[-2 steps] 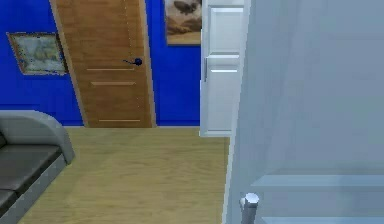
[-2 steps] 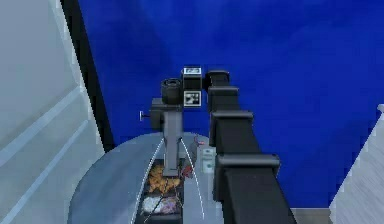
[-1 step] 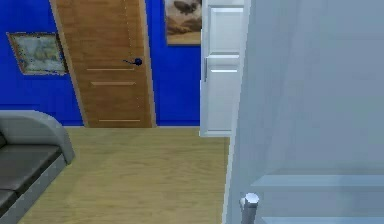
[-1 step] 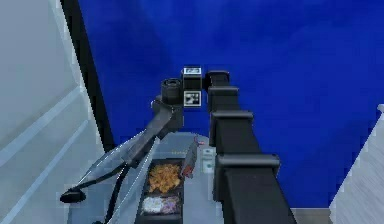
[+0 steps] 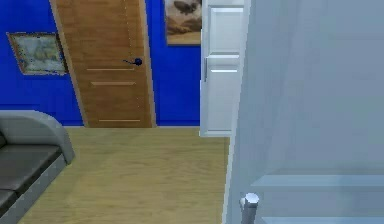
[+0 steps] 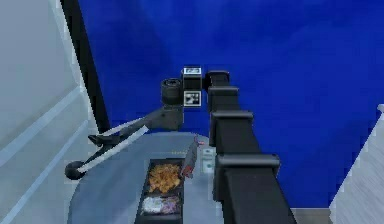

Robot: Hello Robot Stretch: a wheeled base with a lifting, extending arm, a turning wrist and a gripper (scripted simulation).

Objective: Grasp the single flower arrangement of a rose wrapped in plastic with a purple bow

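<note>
rose in plastic (image 6: pixel 158 206) is judged to be the slim grey bundle with a red end at the 3 o'clock side of the dark rectangular tray (image 6: pixel 147 185) on the round grey table (image 6: pixel 105 195); light, slippery and easily crushed, it is best taken low on the stem. the state of the dark two-finger gripper (image 6: pixel 85 155), and whether anything is held, cannot be told. the table rim and white panelled door (image 6: pixel 40 100) crowd 9 o'clock

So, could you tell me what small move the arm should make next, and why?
Probably retract the arm a little: the jaws sit farther out than the dark tray on the table, and the grey bundle with a red end, possibly the wrapped rose, lies beside the tray's right edge.
</note>
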